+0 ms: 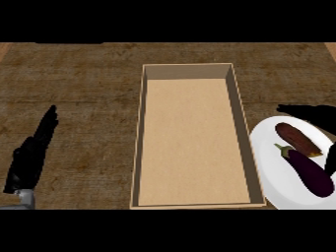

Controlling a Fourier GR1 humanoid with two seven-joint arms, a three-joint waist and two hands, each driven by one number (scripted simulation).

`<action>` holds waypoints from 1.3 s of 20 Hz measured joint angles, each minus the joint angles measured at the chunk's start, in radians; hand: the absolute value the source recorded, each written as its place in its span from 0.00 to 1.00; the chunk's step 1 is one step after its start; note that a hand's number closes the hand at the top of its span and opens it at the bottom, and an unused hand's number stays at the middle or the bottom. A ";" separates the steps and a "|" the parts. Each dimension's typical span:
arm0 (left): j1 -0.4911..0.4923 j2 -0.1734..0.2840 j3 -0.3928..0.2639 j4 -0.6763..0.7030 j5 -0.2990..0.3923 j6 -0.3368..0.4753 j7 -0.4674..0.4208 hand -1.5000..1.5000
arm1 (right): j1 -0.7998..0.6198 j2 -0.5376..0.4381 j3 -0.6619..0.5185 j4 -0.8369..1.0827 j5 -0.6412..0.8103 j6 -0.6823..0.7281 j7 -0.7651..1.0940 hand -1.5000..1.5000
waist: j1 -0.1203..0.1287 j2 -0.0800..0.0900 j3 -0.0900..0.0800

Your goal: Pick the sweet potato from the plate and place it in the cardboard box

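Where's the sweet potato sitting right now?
In the head view, the sweet potato lies on the white plate at right, just right of the cardboard box, beside the eggplant, with the right hand over it.

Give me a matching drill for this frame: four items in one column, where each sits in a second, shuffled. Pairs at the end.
Items:
1. sweet potato
2. eggplant
3. cardboard box
4. left hand

Places:
A. middle of the counter, long side running away from the robot
B. on the white plate, at the near side, purple
C. at the view's left, fingers straight, over the counter
D. on the white plate, at the far side, brown, next to the right hand

Pairs: 1-D, 2-B, 3-A, 4-C
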 measured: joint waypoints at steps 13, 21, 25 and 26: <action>-0.023 -0.048 0.017 0.016 -0.048 -0.011 -0.001 0.50 | 0.005 0.050 -0.029 0.066 0.136 -0.046 -0.062 0.00 | 0.002 -0.003 -0.009; -0.012 -0.063 0.019 0.011 -0.060 -0.023 -0.008 0.50 | -0.003 0.081 -0.051 0.080 0.173 -0.095 -0.086 1.00 | 0.000 -0.005 -0.011; -0.021 -0.048 0.048 0.027 -0.044 -0.040 -0.011 0.50 | 0.012 0.105 -0.076 0.070 0.191 -0.212 -0.089 1.00 | 0.000 -0.004 -0.008; -0.027 -0.055 0.046 0.038 -0.050 -0.036 -0.017 0.50 | 0.014 0.114 -0.080 0.061 0.192 -0.224 -0.088 1.00 | -0.001 -0.003 -0.007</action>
